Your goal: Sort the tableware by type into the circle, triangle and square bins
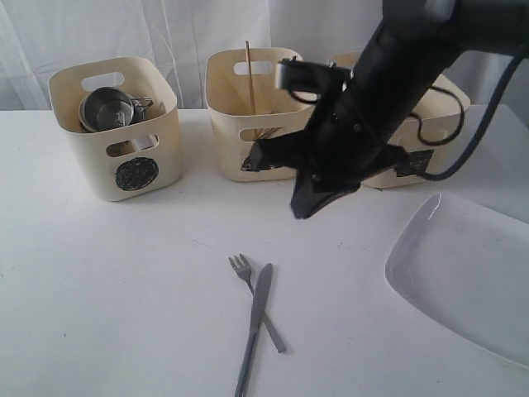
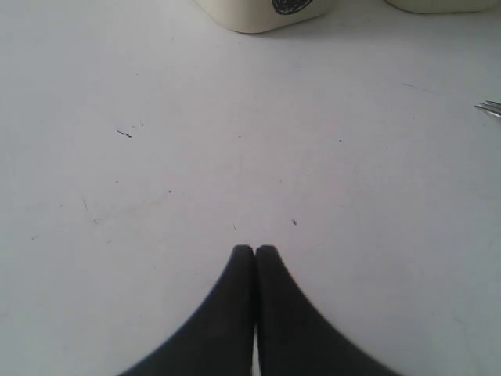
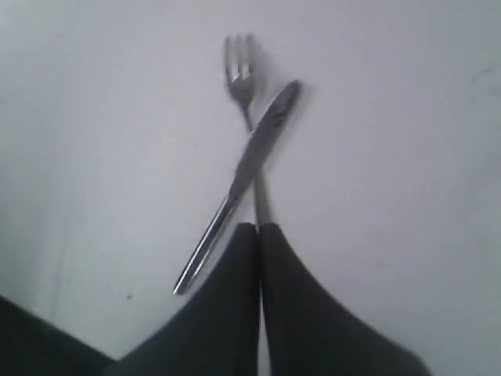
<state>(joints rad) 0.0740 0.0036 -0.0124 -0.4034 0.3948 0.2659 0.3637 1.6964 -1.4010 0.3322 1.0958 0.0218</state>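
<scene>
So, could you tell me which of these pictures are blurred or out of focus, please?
Exterior view: the arm is blurred, fork and knife sharp. Right wrist view: dim, fork and knife soft. Left wrist view: evenly lit, table specks crisp, fingers a black silhouette.

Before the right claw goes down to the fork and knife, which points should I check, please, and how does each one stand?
1. Right claw open for a grasp: not ok, it is shut.
2. Right claw empty: ok, nothing is held.
3. Fork and knife lie apart: not ok, the knife lies across the fork.
4. Left claw away from the cutlery: ok, it is shut over the bare table.
5. Mark on the middle bin readable: cannot tell, the right arm partly covers it.
6. Plate clear of the cutlery: ok, it lies off to the side.
</scene>
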